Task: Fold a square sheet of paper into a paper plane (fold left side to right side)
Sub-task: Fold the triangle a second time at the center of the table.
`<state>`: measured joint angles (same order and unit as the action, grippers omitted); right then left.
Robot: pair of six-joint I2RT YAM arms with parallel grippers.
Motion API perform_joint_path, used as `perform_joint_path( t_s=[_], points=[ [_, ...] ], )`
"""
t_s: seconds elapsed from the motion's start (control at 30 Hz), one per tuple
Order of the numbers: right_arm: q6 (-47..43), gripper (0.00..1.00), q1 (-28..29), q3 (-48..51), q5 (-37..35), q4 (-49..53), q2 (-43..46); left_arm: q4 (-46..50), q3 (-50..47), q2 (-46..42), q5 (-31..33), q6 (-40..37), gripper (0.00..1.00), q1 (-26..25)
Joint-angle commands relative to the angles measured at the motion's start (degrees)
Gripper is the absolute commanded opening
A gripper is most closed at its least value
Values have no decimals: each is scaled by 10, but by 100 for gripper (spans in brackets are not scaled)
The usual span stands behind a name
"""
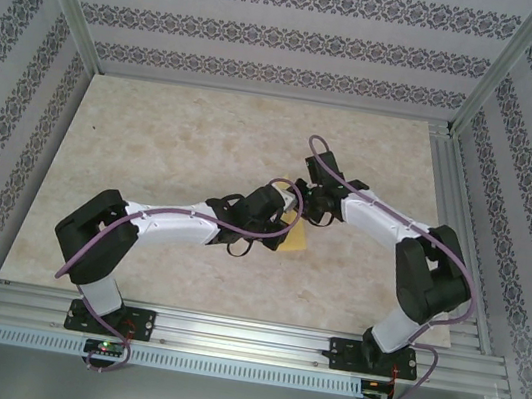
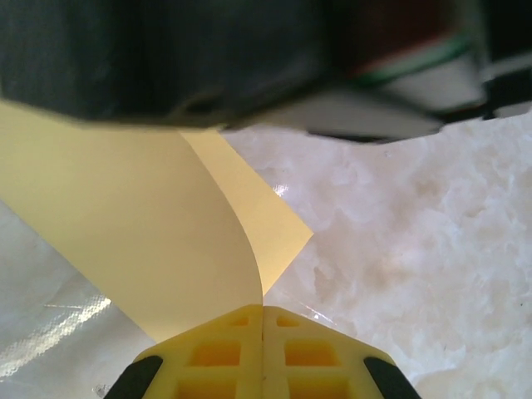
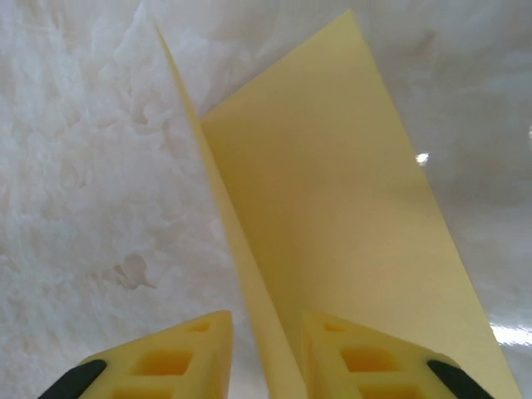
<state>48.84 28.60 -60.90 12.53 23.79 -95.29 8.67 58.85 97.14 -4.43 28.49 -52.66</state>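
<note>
The square sheet of paper [image 1: 294,236] is yellow-orange and lifted off the table at the middle, between both wrists. In the left wrist view the sheet [image 2: 150,241] curves up from my left gripper [image 2: 263,316], whose yellow fingers are shut on its edge. In the right wrist view the sheet [image 3: 332,224] stands folded over itself, one layer's edge running down between the fingers of my right gripper [image 3: 266,332], which is open with a gap on both sides. Both grippers meet over the paper in the top view, the right gripper [image 1: 308,204] just behind it.
The table [image 1: 185,136] is a pale marbled surface. An aluminium rail [image 1: 244,338] runs along the near edge with both arm bases. Patterned walls enclose the left, back and right. The right arm's dark body [image 2: 208,58] hangs across the top of the left wrist view.
</note>
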Motion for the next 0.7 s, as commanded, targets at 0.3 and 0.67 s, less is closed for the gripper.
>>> perform_joint_path(
  t_s=[0.3,0.67],
  points=[
    [-68,35,-89,130,55,-3,152,7,14,-6,-78,-17,0,27],
    [-47,5,-50,204,102,-74,117,54,51,26,-159,-73,0,65]
  ],
)
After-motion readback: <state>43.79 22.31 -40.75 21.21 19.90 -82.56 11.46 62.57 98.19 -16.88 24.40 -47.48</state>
